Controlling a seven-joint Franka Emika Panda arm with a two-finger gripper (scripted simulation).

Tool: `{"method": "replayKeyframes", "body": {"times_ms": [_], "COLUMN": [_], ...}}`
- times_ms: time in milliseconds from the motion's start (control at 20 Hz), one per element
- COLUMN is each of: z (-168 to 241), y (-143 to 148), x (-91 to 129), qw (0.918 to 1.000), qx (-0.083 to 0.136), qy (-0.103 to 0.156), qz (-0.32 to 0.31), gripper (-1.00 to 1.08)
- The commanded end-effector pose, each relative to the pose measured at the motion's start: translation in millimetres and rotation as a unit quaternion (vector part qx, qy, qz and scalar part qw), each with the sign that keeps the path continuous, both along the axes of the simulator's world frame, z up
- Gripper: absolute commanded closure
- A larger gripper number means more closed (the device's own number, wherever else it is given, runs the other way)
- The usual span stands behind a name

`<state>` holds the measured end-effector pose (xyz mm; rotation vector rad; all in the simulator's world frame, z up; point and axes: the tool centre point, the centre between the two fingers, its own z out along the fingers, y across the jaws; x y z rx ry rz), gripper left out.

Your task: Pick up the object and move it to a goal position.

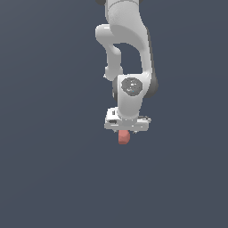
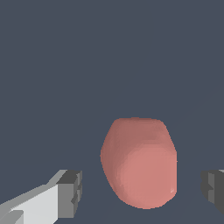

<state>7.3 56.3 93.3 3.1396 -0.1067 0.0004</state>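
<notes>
Wide-open tool (image 2: 142, 190) around salmon-red object (image 2: 139, 162), fingers (image 2: 70, 193) clear of it

Gripper (image 2: 142, 192) fingers cut by frame edge; arm (image 1: 127, 53) top cropped.

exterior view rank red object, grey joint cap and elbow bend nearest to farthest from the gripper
1. red object, directly below the gripper
2. grey joint cap, above the gripper on the wrist
3. elbow bend, highest, near the view's top
</notes>
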Motion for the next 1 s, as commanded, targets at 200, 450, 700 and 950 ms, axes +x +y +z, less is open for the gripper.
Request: {"method": "replayKeyframes", "body": {"times_ms": [200,450,700,950], "z": [-32,-39,-39,-39], "y": [1,1,1,1], "x": [-1,0,0,0], "qw": [1.0,1.0,1.0,1.0], "qx": [0.0,0.0,0.0,0.0], "qy": [0.0,0.0,0.0,0.0], "qz": [-0.001,-0.001,-0.001,-0.001], "gripper": [-0.92,-0.92,1.08,1.08]}}
